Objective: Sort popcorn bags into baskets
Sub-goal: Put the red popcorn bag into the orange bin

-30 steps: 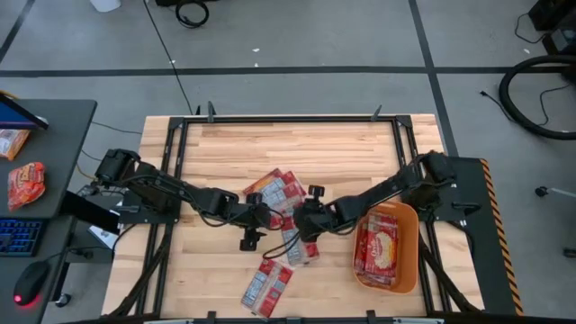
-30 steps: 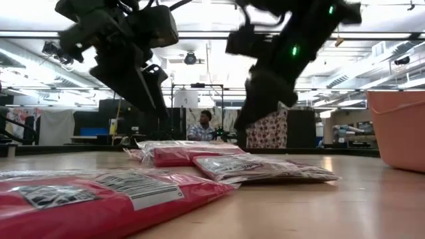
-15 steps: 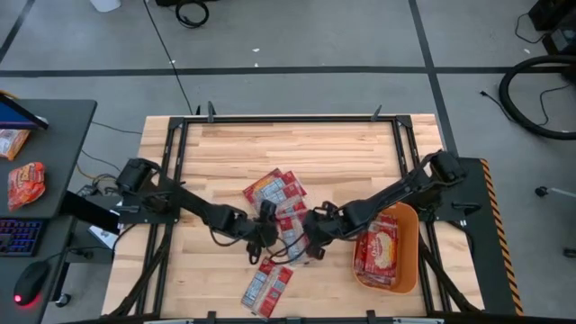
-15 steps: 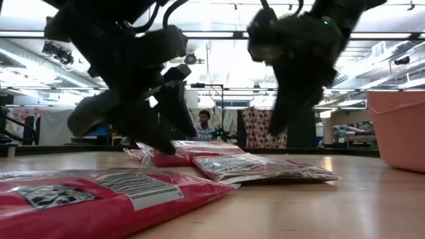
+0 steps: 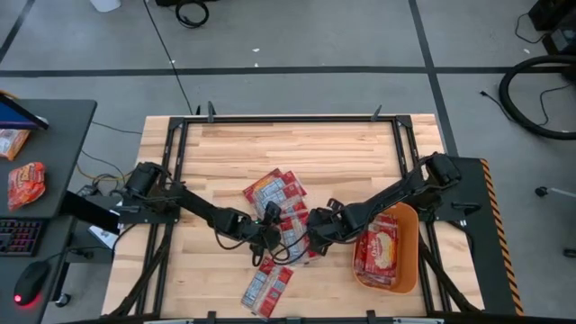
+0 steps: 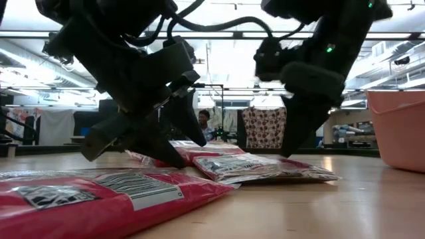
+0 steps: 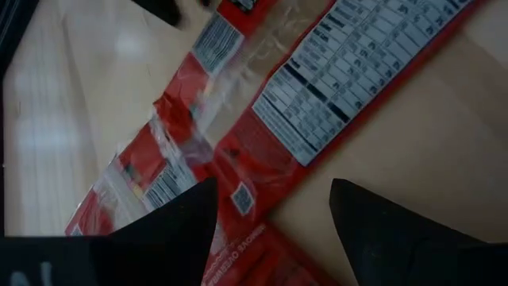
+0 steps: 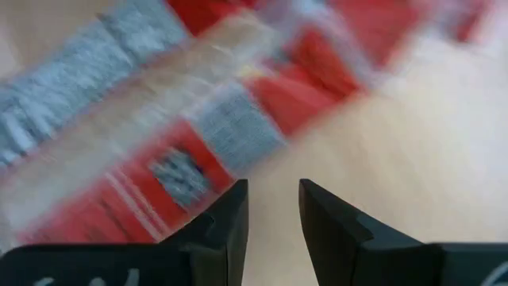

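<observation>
Sorting is judged partly done: popcorn bags [image 5: 378,249] are seen inside the orange basket [image 5: 409,236], a loose cluster [image 5: 279,200] is left mid-table, left gripper [image 5: 266,236] part open, right gripper [image 5: 312,237] part-parted, nothing grasped

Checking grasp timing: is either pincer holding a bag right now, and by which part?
Nothing is held. The left pincer stands open just above the popcorn bags; the right pincer is parted with only bare table between its fingers, beside a bag.
</observation>
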